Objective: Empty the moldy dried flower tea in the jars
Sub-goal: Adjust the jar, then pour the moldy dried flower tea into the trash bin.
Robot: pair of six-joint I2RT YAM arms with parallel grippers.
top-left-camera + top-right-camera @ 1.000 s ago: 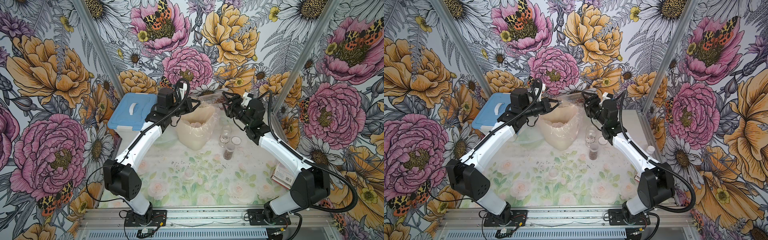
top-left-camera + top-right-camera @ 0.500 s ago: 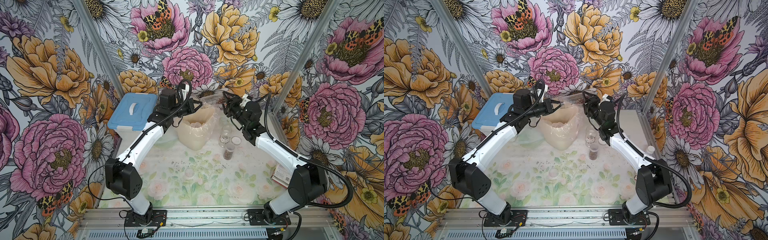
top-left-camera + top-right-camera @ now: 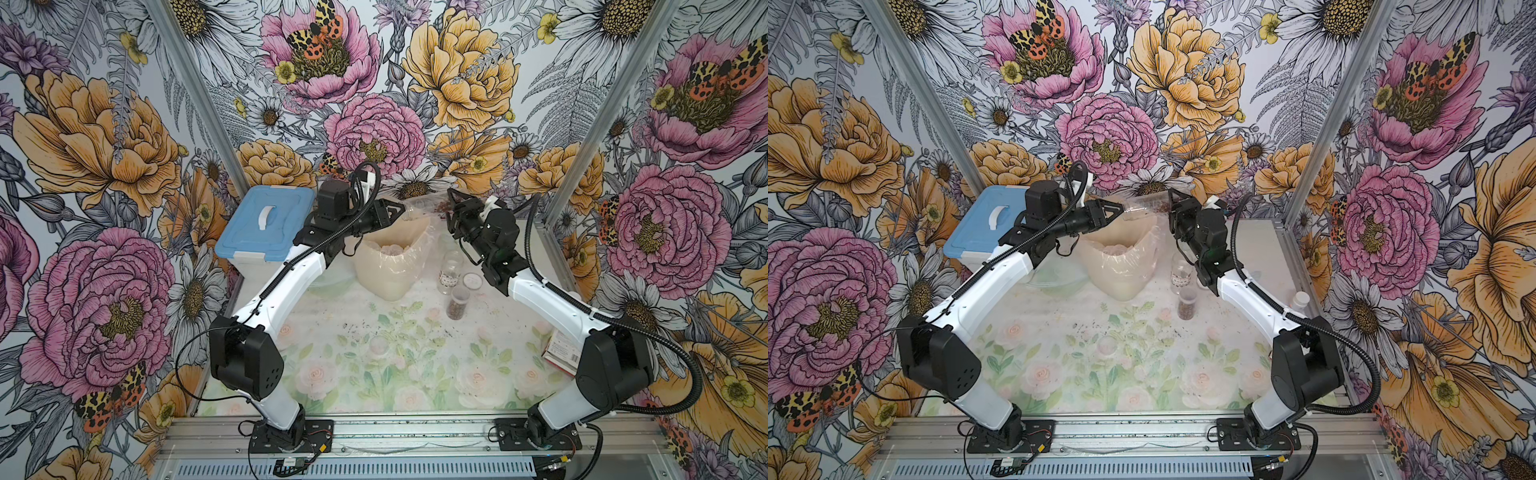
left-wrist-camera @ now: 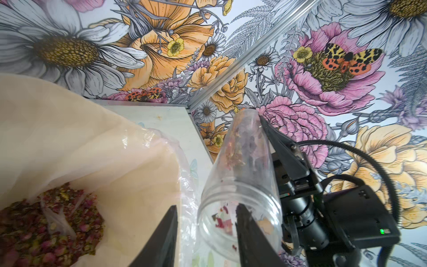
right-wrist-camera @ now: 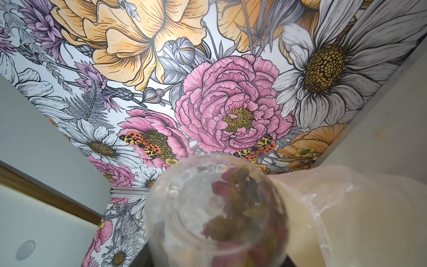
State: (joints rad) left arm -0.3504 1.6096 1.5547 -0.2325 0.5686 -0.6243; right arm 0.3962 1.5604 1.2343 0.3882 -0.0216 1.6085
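- Both arms, the left arm point(image 3: 286, 282) and the right arm point(image 3: 548, 295), have glossy white shells between chunky black joint housings.
- Each foot is a black plate point(image 3: 291, 433) set on the aluminium rail point(image 3: 415, 434).
- Above the rail, a ribbed black hose point(image 3: 527, 232) runs along the right arm; the left carries a thinner black cable point(image 3: 187, 361).
- The left gripper point(image 3: 400, 211) and right gripper point(image 3: 451, 204) have black fingers, tapered like wedges.
- One green light point(image 4: 382, 231) glows on the right wrist's black box.

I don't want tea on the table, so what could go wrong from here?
The jar hangs nearly level by the lined bin, gripped only at its base by the right gripper; it may slip. The open left gripper, one finger at its mouth, could block or scatter the tea.
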